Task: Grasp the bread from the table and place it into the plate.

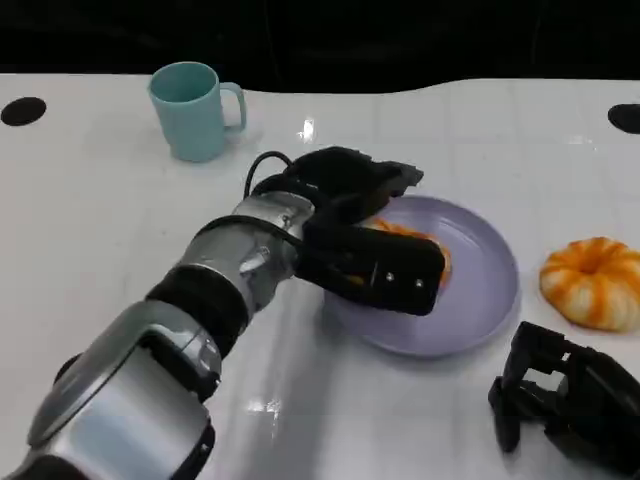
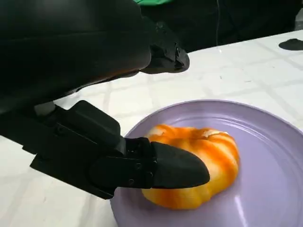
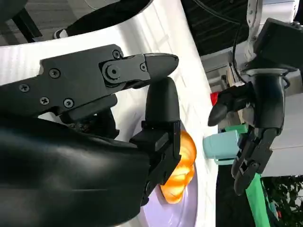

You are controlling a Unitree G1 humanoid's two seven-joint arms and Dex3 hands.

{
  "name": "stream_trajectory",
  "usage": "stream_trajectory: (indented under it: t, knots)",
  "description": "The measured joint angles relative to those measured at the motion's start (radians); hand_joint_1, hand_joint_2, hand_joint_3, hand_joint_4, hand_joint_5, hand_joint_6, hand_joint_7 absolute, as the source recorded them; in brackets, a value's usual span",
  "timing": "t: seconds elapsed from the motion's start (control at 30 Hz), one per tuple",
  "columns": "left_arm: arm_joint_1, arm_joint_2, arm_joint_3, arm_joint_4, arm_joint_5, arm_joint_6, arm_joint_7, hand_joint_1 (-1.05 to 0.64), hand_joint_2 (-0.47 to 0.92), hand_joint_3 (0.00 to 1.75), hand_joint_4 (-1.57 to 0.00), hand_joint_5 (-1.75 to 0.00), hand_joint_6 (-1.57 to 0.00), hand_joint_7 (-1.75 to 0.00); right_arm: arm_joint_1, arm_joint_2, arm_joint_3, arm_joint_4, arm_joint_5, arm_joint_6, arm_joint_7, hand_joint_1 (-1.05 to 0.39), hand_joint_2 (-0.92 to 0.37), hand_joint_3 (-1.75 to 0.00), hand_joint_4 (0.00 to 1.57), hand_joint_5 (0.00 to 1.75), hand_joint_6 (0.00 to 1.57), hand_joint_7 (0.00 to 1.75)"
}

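Bread (image 2: pixel 199 165) sits on the purple plate (image 2: pixel 265 142), w/ the left hand (image 1: pixel 365 235) right over it. Its fingers (image 2: pixel 175 165) look spread open, not gripping the bread; can't tell if one touches it or not. Step: prob. the release. Next move calls for lifting straight up w/o dragging the bread off. Right hand (image 1: pixel 565 400) rests on the counter (image 1: pixel 100 220), fingers curled, holding nothing. A second bread (image 1: pixel 592 282) lies just beside the plate; teal mug (image 1: pixel 192 108) well apart.

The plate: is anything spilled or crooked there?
Nothing stands out. One bread lies flat inside the purple plate by the left hand; another bread sits on the table beside it; the cup stands upright.
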Motion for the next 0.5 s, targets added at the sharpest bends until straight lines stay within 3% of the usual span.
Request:
stream_trajectory:
  t: [0.2,0.43,0.5]
  knots:
    - [0.017,0.047,0.016,-0.074,-0.024,-0.028,-0.013,-1.05,0.92,0.5,-0.05,-0.16,-0.14,-0.04,-0.001,0.0,0.001,0.001,0.0,-0.001,-0.001,-0.59,-0.92,-0.21,0.73,1.75,0.62,1.65]
    - [0.236,0.123,0.227,-0.227,-0.361,-0.187,-0.228,-0.97,0.92,0.36,-0.08,-0.31,-0.2,-0.06,-0.003,-0.005,0.002,0.006,-0.001,-0.006,-0.003,-0.6,-0.92,-0.2,0.74,1.75,0.63,1.63]
    - [0.287,0.13,0.282,-0.256,-0.455,-0.204,-0.287,-0.92,0.92,0.31,-0.19,-0.4,-0.31,-0.1,-0.005,-0.008,0.001,0.01,0.0,-0.005,-0.003,-0.59,-0.92,-0.21,0.74,1.75,0.63,1.63]
